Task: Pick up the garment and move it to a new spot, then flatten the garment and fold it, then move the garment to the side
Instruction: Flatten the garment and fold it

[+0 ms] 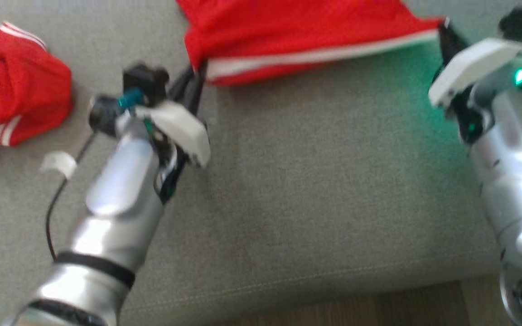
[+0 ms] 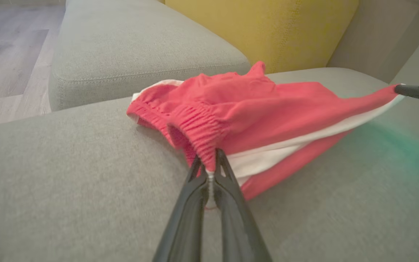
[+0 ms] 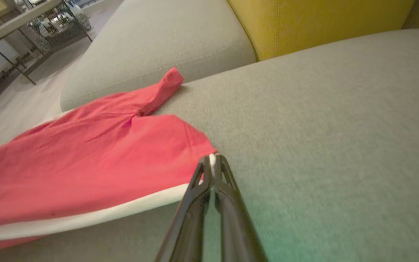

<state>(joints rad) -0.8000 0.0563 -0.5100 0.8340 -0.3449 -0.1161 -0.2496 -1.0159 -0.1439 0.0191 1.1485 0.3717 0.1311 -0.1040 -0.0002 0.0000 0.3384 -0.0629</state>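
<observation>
Left wrist view showed the left pincer (image 2: 209, 156) clamped on the garment (image 2: 267, 109) — by its waistband. The right pincer (image 3: 212, 160) gripped the striped corner.

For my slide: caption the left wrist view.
Left gripper pinches the elastic waistband of red, white-striped shorts on a grey fabric sofa.

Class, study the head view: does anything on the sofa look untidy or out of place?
Yes: a second red garment lies crumpled in a heap at the left of the sofa, unlike the shorts stretched out further right.
</observation>
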